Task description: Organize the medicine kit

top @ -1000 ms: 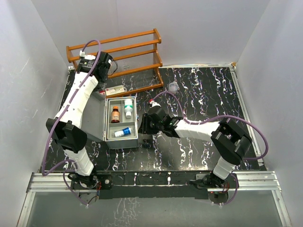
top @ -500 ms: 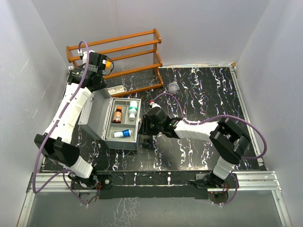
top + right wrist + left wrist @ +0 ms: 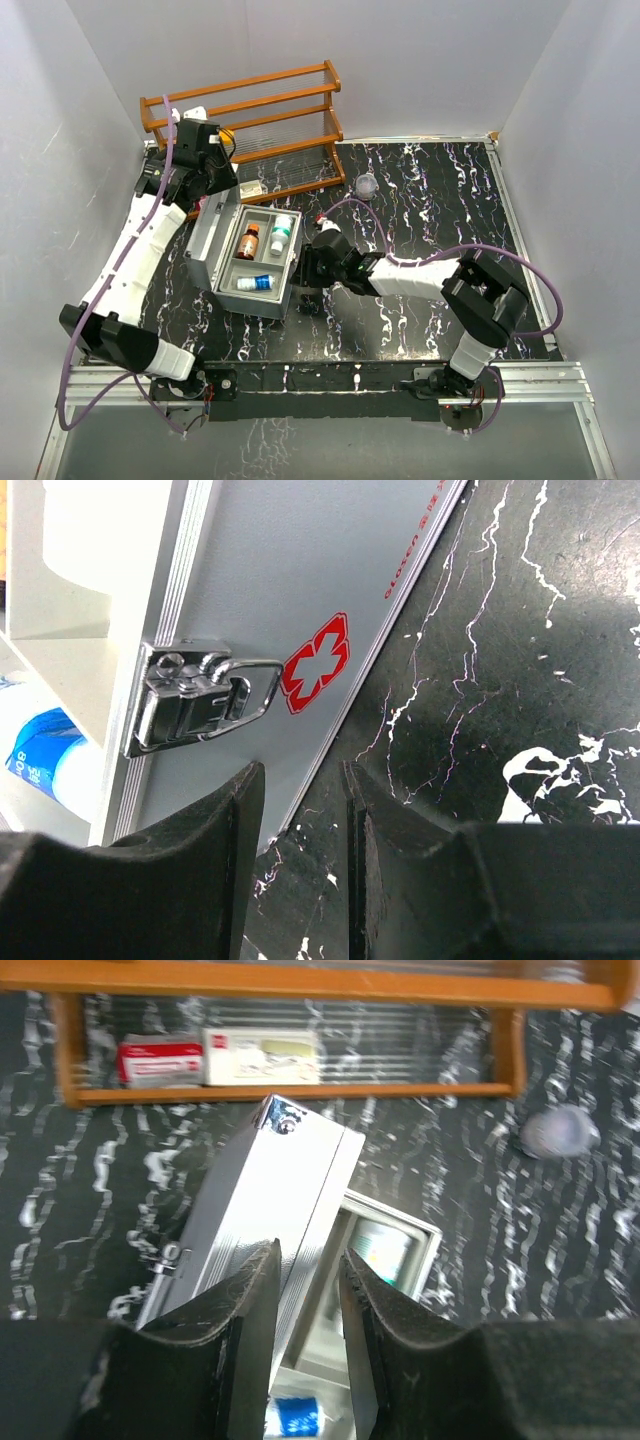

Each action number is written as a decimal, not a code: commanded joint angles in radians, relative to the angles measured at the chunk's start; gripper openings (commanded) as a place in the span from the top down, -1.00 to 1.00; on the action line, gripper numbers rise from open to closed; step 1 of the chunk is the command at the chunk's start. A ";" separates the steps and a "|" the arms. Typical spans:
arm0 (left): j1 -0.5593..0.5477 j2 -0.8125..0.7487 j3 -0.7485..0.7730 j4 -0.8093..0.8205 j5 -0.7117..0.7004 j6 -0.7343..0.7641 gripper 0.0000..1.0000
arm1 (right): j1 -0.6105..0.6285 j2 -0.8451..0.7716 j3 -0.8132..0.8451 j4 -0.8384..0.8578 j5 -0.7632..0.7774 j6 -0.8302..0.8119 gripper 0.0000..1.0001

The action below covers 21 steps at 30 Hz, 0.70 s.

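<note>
You have the medicine kit (image 3: 252,302) lying left of centre in the top view, on the black marbled table (image 3: 430,200). Its lid (image 3: 208,232) is raised partway and leans toward the left of the frame. Your left gripper (image 3: 308,1260) is part open over the lid's free edge, not clamped on it, just below the wooden rack (image 3: 250,110). Your right gripper (image 3: 300,775) sits against the kit's right wall, beside the latch (image 3: 190,695) and the red cross (image 3: 320,665). Its fingers stand slightly apart with nothing gripped. In the tray's upper part a brown bottle (image 3: 247,243) and a white bottle (image 3: 281,232) stand side by side. A blue-and-white bottle (image 3: 254,283) lies on its side in the lower part.
</note>
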 commanded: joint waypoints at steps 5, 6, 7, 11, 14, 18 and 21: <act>-0.020 -0.036 -0.150 -0.024 0.351 -0.025 0.35 | -0.004 -0.077 -0.073 0.119 0.058 0.096 0.33; -0.021 -0.043 -0.157 -0.009 0.379 -0.024 0.35 | -0.007 -0.094 -0.093 0.124 0.072 0.110 0.33; -0.021 -0.048 -0.159 0.006 0.407 -0.024 0.35 | -0.011 -0.114 -0.116 0.130 0.092 0.124 0.33; -0.020 -0.073 -0.157 0.082 0.529 -0.035 0.30 | -0.037 -0.220 -0.214 0.128 0.168 0.182 0.33; -0.021 -0.088 -0.171 0.149 0.589 -0.042 0.20 | -0.068 -0.300 -0.286 0.110 0.193 0.208 0.32; -0.022 -0.140 -0.228 0.215 0.631 -0.041 0.10 | -0.120 -0.365 -0.319 0.052 0.179 0.187 0.30; -0.021 -0.167 -0.298 0.255 0.627 -0.027 0.07 | -0.147 -0.393 -0.327 0.033 0.147 0.152 0.28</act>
